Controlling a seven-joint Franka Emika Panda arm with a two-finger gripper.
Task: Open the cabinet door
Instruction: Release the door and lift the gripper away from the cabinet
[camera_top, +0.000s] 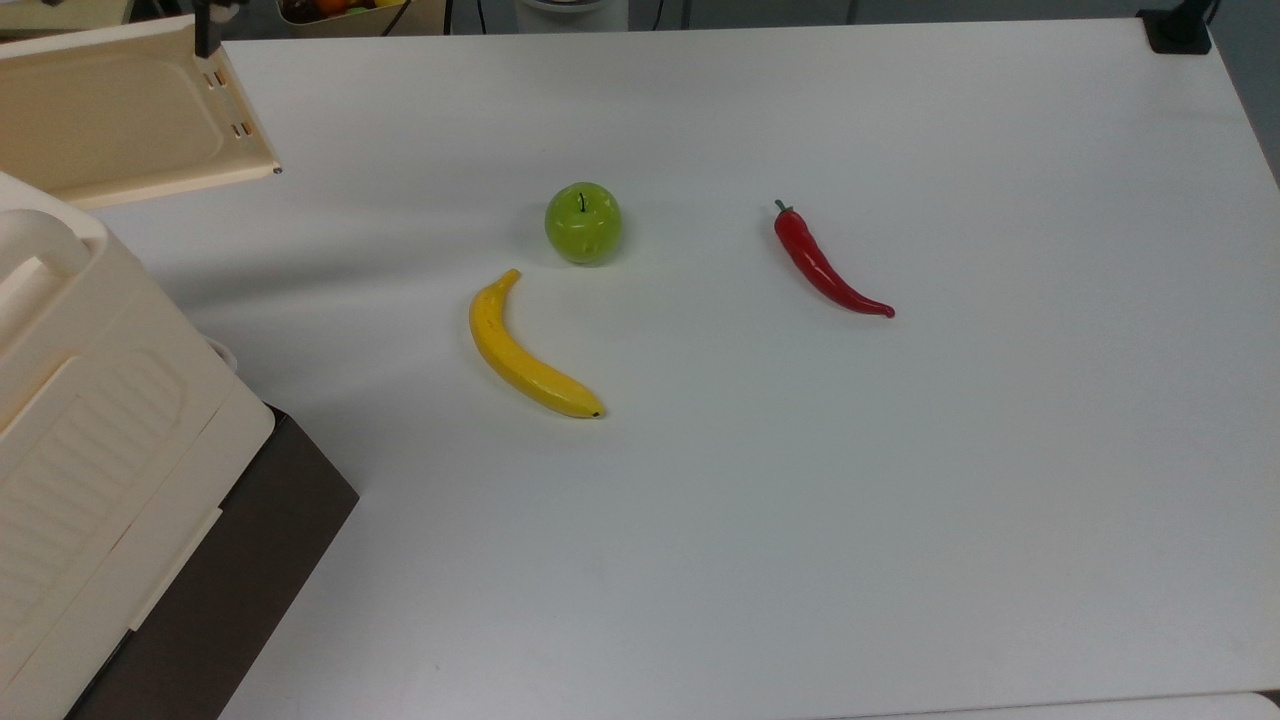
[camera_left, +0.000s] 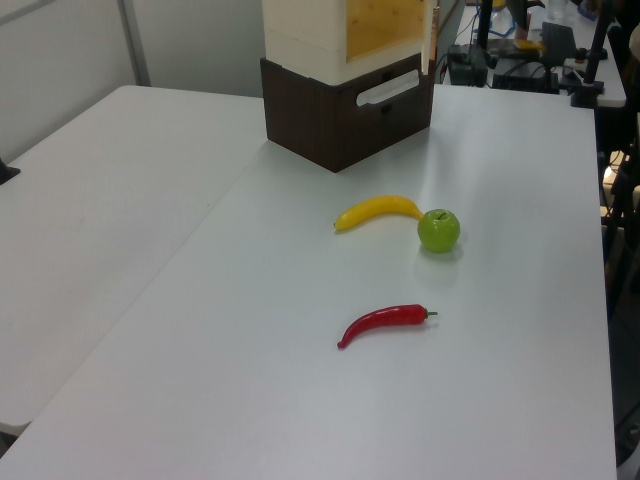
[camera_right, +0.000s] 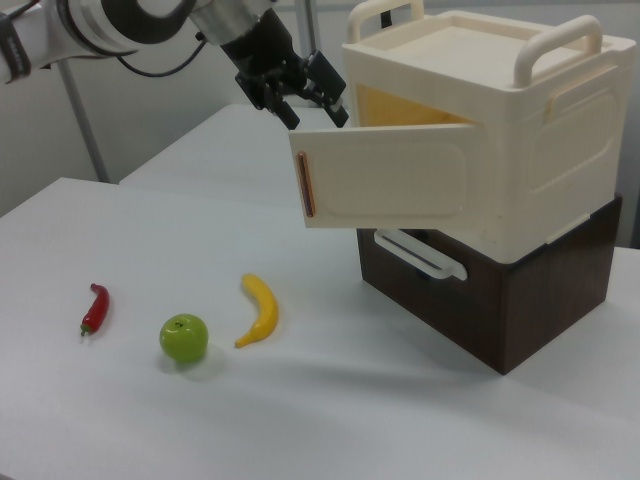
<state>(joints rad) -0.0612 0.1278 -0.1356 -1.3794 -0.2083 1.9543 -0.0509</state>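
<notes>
The cream cabinet (camera_right: 500, 130) stands on a dark brown base (camera_right: 500, 300); in the top view the cabinet (camera_top: 90, 440) sits at the left edge. The cabinet door (camera_right: 385, 180) is swung wide, showing the yellowish inside. In the top view the door (camera_top: 120, 120) reaches toward the upper left corner. My gripper (camera_right: 312, 103) hovers just above the door's free upper corner, open, with nothing between its fingers. One dark fingertip (camera_top: 205, 35) pokes in at the top view's top edge beside the door. In the left view the cabinet (camera_left: 320, 60) shows at the top.
On the white table (camera_top: 900, 500) lie a yellow banana (camera_top: 525, 350), a green apple (camera_top: 583, 222) and a red chili pepper (camera_top: 825, 265), all to the top view's right of the cabinet. A drawer handle (camera_right: 420, 255) sits below the door.
</notes>
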